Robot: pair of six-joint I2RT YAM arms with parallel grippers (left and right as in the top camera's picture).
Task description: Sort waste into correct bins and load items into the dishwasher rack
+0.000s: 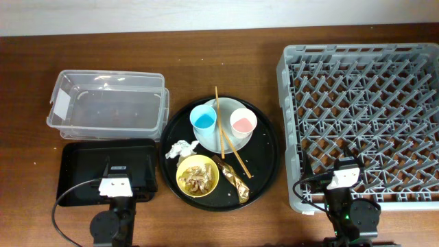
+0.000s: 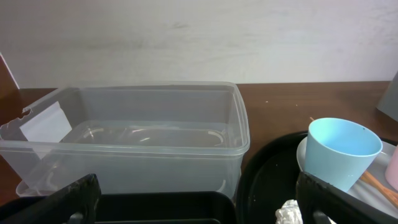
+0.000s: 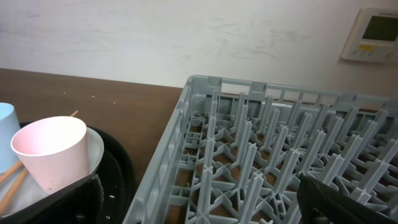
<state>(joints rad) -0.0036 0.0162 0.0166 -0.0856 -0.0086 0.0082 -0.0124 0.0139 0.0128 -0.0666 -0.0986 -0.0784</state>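
On a pale plate (image 1: 228,110) stand a light blue cup (image 1: 204,122) and a pink cup (image 1: 243,123), with two chopsticks (image 1: 236,156) lying across it. A crumpled tissue (image 1: 181,149) lies beside a yellow bowl (image 1: 197,175) of brown food scraps. A gold foil wrapper (image 1: 232,180) lies right of the bowl. The clear tub (image 1: 110,110) sits at the back left, with the small black tray (image 1: 82,171) in front of it. The grey rack (image 1: 370,123) fills the right. My left gripper (image 2: 196,205) hangs open and empty over the small tray. My right gripper (image 3: 205,202) is open and empty over the rack's front left corner.
A large round black tray (image 1: 264,161) in the middle holds the plate, bowl, tissue and wrapper. A pale wall runs along the table's far edge, with a control panel (image 3: 373,34) on it. Both arm wrists and their cables sit at the front edge.
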